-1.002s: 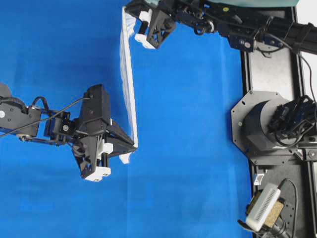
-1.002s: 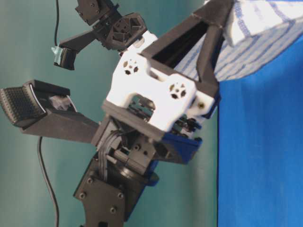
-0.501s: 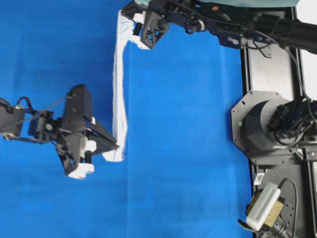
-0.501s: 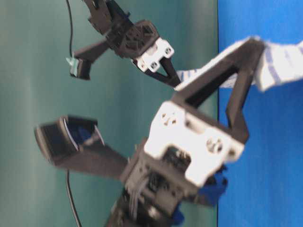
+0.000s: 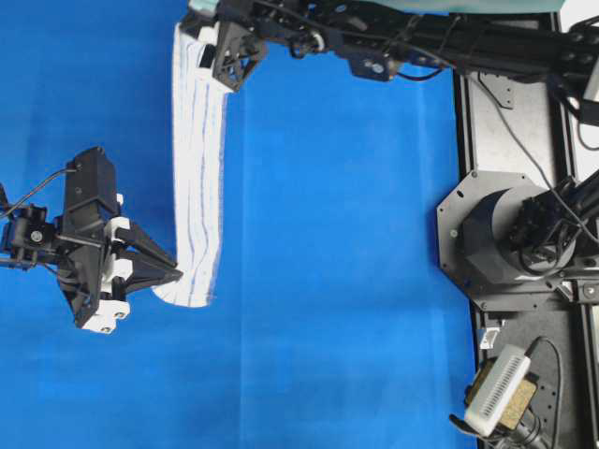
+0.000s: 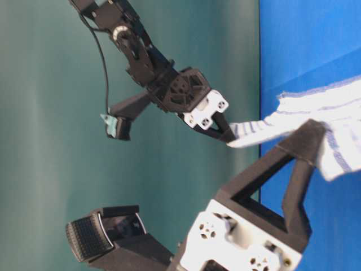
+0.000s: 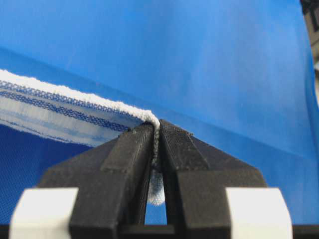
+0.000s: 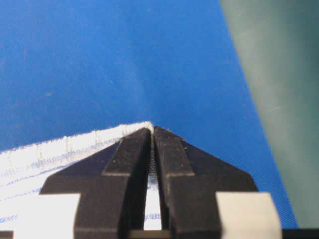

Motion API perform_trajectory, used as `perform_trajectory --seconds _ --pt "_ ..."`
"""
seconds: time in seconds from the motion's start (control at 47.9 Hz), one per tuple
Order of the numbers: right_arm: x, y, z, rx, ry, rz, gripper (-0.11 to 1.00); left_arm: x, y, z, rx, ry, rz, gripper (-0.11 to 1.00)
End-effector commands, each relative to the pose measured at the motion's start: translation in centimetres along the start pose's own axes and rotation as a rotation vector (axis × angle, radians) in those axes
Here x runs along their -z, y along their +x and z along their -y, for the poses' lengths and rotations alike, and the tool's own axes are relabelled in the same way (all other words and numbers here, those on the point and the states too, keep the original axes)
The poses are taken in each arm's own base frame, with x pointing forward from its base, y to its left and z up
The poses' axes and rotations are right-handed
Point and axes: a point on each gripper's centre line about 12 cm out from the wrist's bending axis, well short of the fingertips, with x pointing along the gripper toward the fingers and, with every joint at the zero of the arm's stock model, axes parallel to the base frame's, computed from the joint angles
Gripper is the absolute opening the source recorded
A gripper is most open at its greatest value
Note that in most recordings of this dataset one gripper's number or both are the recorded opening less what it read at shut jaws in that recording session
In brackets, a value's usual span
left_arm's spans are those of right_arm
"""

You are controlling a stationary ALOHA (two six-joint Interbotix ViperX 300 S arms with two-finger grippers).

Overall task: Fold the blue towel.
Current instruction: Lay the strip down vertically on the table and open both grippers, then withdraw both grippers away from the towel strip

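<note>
The 2 grippers each pinch a corner of the towel (image 5: 197,178): left gripper (image 5: 176,276) near, right gripper (image 5: 208,58) far. It hangs stretched between them over the blue cover (image 5: 346,281).

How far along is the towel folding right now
Done: both corners are gripped. The left tool is shut on the blue-striped white towel at its near end, and the right tool is shut on its far end. In hand: the towel hangs stretched between them as a narrow strip over the blue table covering. Left: laying it down so one half lands on the other, then letting go.
</note>
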Motion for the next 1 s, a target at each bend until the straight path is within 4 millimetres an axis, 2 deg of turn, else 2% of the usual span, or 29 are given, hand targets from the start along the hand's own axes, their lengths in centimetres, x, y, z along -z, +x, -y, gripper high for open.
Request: perform_trajectory --seconds 0.0,0.104,0.188,0.251,0.334,0.376,0.522,0.606,0.793,0.981 --pt "-1.6 -0.3 0.6 0.011 0.001 0.033 0.14 -0.1 -0.2 1.6 0.044 0.015 0.011 0.03" --pt "-1.2 0.2 0.5 0.007 0.004 0.021 0.14 0.1 0.0 1.4 0.037 0.014 0.006 0.04" --pt "-0.9 0.5 0.2 0.002 0.002 0.015 0.14 0.2 0.1 1.3 0.033 0.011 0.003 0.09" --pt "-0.8 0.7 -0.1 -0.002 -0.001 0.011 0.15 0.1 0.0 1.2 0.033 0.009 0.005 0.16" --pt "-0.9 0.8 -0.3 -0.004 -0.005 0.016 0.18 0.2 0.0 1.2 0.03 -0.008 0.002 0.32" --pt "-1.0 0.8 -0.3 -0.004 -0.011 0.02 0.27 0.2 -0.1 1.2 0.029 -0.017 -0.001 0.39" --pt "-1.1 0.8 -0.4 -0.003 -0.016 0.028 0.72 0.8 -1.0 0.8 -0.001 -0.044 -0.06 0.6" --pt "-1.0 0.8 -0.5 -0.005 -0.026 0.023 0.91 0.8 -2.0 0.8 -0.018 -0.061 -0.093 0.64" --pt "-1.2 -0.3 -0.5 -0.007 -0.034 0.021 0.86 0.2 -5.0 1.0 -0.018 -0.05 -0.109 0.64" --pt "-1.5 -3.4 -0.5 -0.006 -0.033 0.044 0.86 -1.1 -7.7 0.9 -0.008 -0.021 -0.069 0.64"
